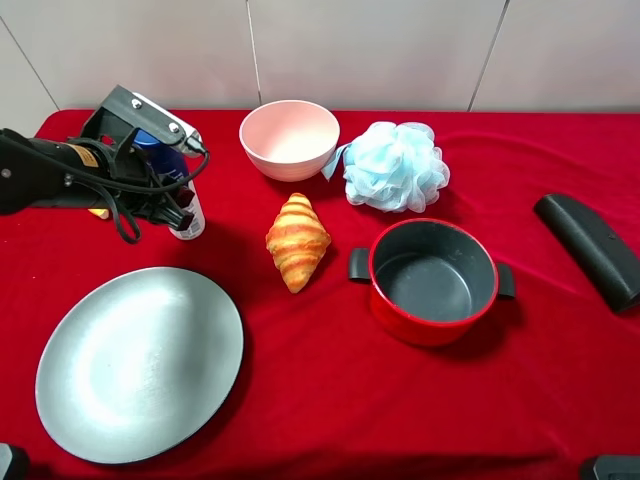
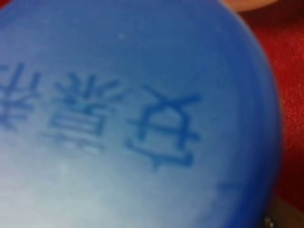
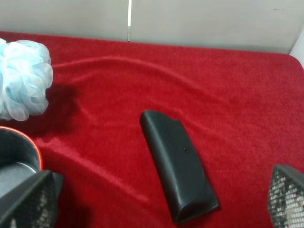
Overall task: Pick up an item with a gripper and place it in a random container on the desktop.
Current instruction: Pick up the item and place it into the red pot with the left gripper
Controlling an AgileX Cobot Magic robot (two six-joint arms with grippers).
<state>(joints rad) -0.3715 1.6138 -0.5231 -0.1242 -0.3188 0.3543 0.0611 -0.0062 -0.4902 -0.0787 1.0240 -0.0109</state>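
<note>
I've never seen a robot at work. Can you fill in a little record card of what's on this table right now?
Surface: red cloth
Spray can: standing, back left
Left gripper: around the spray can, grip unclear
Right gripper: open, black bar in view
Red pot: empty, right of centre
Other things: pink bowl, croissant, blue bath puff, grey plate

Just right of the left gripper (image 1: 178,200) and farther back stands a pink bowl (image 1: 290,138), with a blue pouf (image 1: 396,166) past it. A croissant (image 1: 297,241) lies right of the gripper, a grey plate (image 1: 140,362) in front of it, and a black bar (image 1: 590,248) far to its right.
</note>
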